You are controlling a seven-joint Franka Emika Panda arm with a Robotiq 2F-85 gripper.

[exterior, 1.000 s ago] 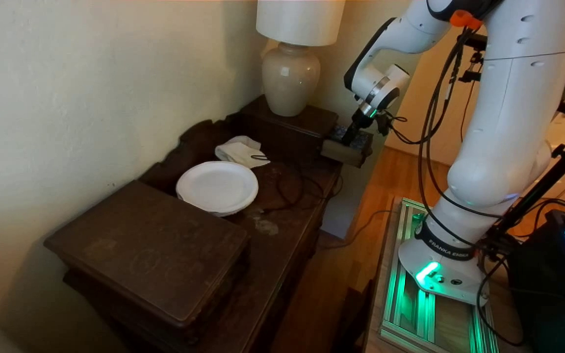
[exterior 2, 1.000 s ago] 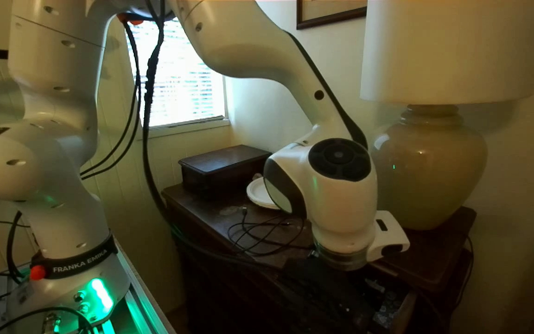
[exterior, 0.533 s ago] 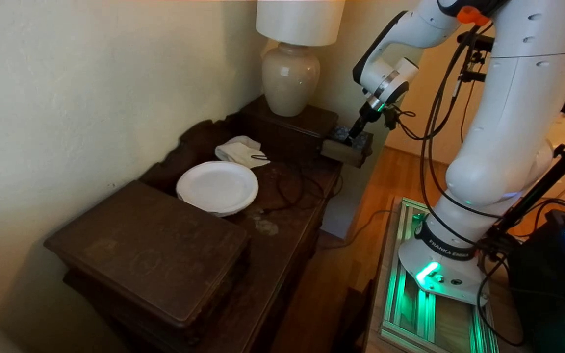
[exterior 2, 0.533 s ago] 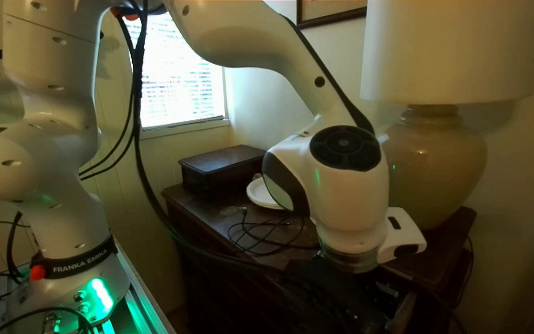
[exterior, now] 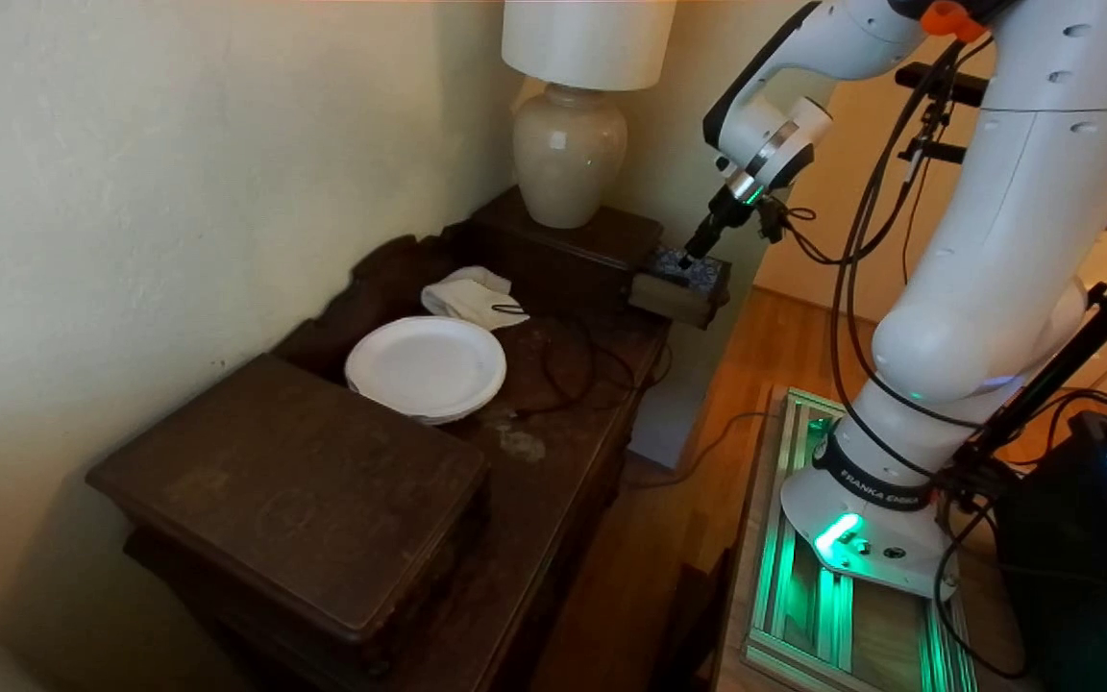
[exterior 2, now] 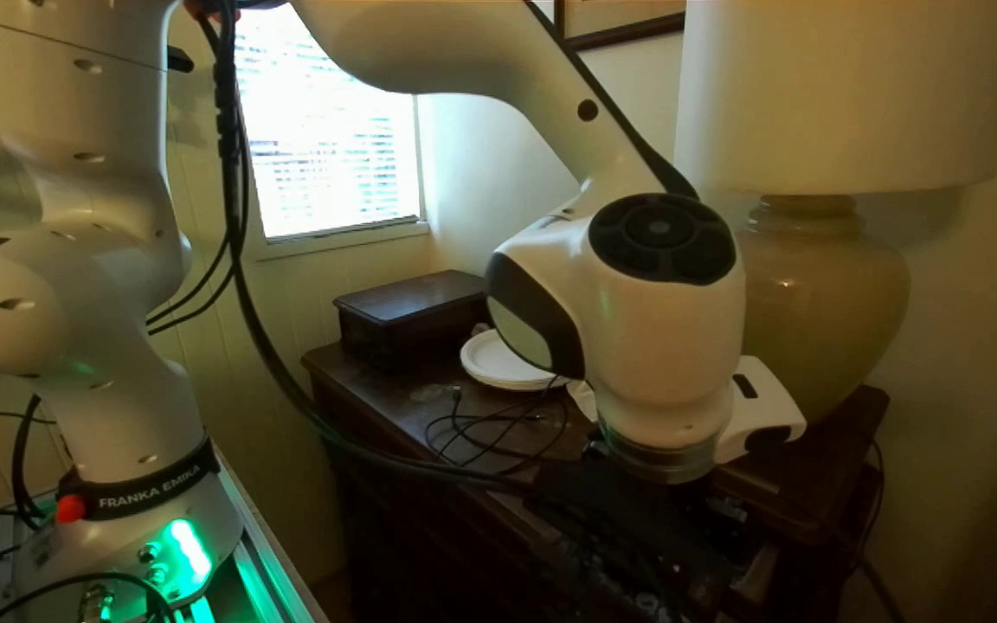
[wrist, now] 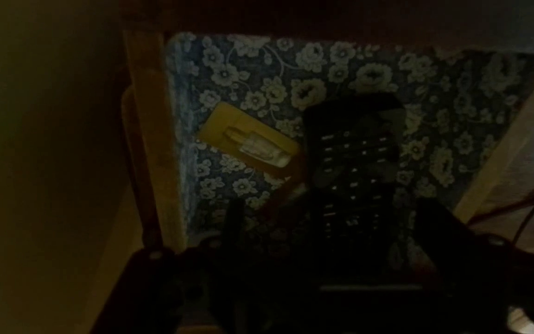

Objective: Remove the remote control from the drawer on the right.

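The remote [wrist: 353, 178] lies in the open drawer [exterior: 674, 300] with its buttons facing up. The end effector [wrist: 331, 211] slants down at it, and its two fingers [wrist: 234, 225] are wide apart. In the wrist view the remote shows in the space between them, but it is so dark there that I cannot tell if they touch it. The bottom of the drawer has a blue lining [wrist: 276, 90] with pale flowers. A yellow card [wrist: 223, 123] with a see-through thing [wrist: 262, 147] on it lies just beside the remote, and a reddish thing [wrist: 282, 199] lies there too, too dim to name. In an exterior view, the drawer sticks out of a little brown box [exterior: 606, 235], with a big lamp [exterior: 570, 125] on top. Farther along the brown surface [exterior: 544, 471] are a crumpled white cloth [exterior: 470, 296], some round white plates [exterior: 427, 368] right beside it, and a bigger brown box [exterior: 289, 490] with a flat top. A thin black cord [exterior 2: 498, 420] lies in loops on the surface in both exterior views.
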